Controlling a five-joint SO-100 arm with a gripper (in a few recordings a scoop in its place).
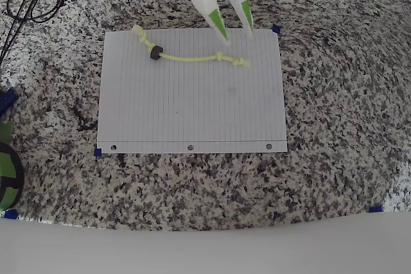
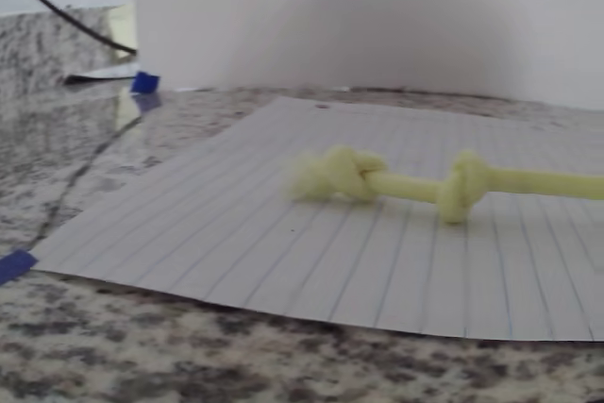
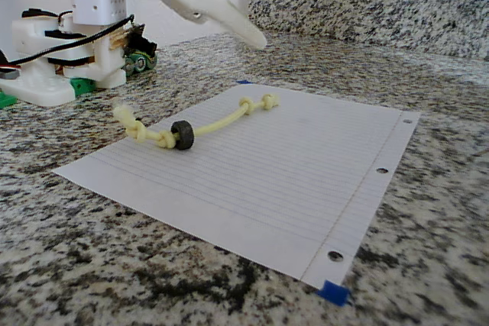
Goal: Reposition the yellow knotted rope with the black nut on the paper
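overhead view: gripper (image 1: pixel 234 33) spread apart, empty, above rope (image 1: pixel 192 58) on unmarked lined paper (image 1: pixel 192 113).

Speckled granite counter (image 1: pixel 334 126); paper (image 1: pixel 192 113) flat on it.

Speckled granite countertop (image 1: pixel 334 126), matching backsplash (image 3: pixel 382 5), white wall behind.
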